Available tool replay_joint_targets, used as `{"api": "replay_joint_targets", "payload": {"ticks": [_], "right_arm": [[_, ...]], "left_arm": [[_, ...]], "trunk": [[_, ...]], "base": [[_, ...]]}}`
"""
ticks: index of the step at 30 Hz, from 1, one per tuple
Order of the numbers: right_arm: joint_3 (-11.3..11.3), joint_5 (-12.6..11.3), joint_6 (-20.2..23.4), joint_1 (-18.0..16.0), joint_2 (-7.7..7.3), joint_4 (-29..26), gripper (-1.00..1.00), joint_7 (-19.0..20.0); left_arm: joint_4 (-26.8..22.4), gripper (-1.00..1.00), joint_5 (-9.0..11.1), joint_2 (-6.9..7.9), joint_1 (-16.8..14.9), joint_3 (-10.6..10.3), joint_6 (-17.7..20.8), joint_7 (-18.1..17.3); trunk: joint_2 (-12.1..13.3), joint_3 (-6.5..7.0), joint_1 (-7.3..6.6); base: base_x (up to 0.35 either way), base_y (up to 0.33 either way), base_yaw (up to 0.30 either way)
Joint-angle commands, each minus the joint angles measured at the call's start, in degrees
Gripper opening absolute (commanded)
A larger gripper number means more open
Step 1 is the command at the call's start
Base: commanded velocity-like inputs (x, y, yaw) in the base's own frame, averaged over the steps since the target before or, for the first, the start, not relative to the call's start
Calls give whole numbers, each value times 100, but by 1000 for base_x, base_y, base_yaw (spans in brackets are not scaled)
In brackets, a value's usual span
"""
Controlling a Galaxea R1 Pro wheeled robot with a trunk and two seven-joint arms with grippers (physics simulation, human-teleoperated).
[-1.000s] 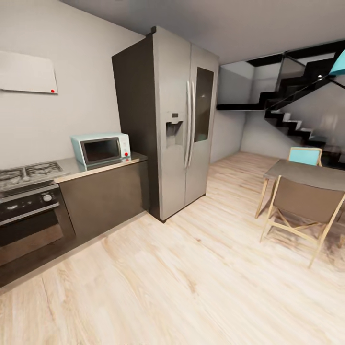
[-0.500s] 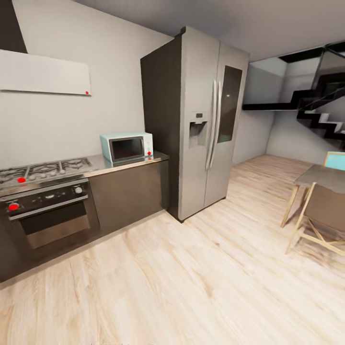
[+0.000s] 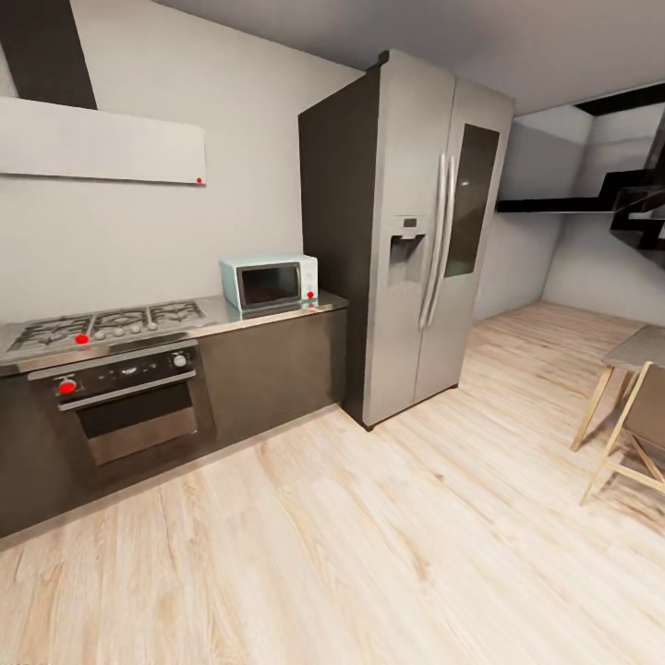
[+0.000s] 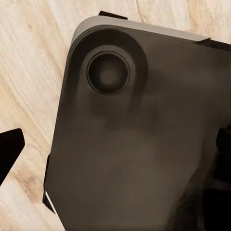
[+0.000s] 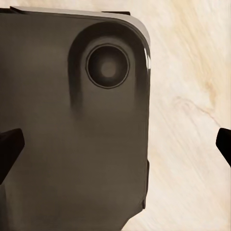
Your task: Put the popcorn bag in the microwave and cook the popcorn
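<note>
Viewing: kitchen wall run from across the room, head view, wide pale wood plank floor [image 3: 388, 554] in front.
Fridge: tall grey two-door steel fridge [image 3: 420, 231], dark glass panel in one door, dispenser in the other; stands at the end of the counter run, touching it.
Cabinets: dark grey lower cabinets [image 3: 272, 374] under the counter, between oven and fridge.
Hood: flat pale grey rectangular hood panel [image 3: 102, 143] on the wall above the hob, small red dot at its corner.
Oven: wide black oven with silver knobs [image 3: 125, 406], red marker on one knob.
Hob: grey gas hob with grates [image 3: 106, 323] directly over the oven, red marker at its front edge.
Countertop: smooth pale grey slab with a thin shiny metal edge [image 3: 277, 317], between hob and fridge.
Microwave: small pale blue box with dark glass door [image 3: 269, 283], on the countertop, near the fridge side, door shut.
Popcorn bag: can't make one out on the counter from here.
Table and chair: light wood-legged table [image 3: 628, 369] and folding chair [image 3: 642, 434] at the frame edge, well apart from the counter.
Robot base: dark rounded base plate [image 4: 139, 144] above wood floor in the left wrist view; likewise [image 5: 72, 134] in the right wrist view.
Left gripper [image 4: 118, 149]: dark fingertips at opposite frame edges, spread wide, nothing between them.
Right gripper [image 5: 115, 147]: same, tips wide apart, holding nothing.
</note>
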Motion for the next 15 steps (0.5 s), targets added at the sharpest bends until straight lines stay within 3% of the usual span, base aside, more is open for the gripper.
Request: {"api": "replay_joint_targets", "payload": {"ticks": [1, 8, 15], "right_arm": [[4, -3, -24, -1, -1, 4, 100, -9], [5, 6, -12, -1, -2, 4, 100, -6], [5, 6, -15, -1, -4, 4, 100, -6]], "left_arm": [[-3, 100, 25, -5, 1, 7, -12, 14], [1, 100, 27, -13, -1, 7, -10, 14], [5, 100, 13, -9, 1, -7, -3, 14]], "trunk": [[-2, -4, 0], [-2, -4, 0], [-2, -4, 0]], "base": [[0, 0, 3], [17, 0, 0], [274, -34, 0]]}}
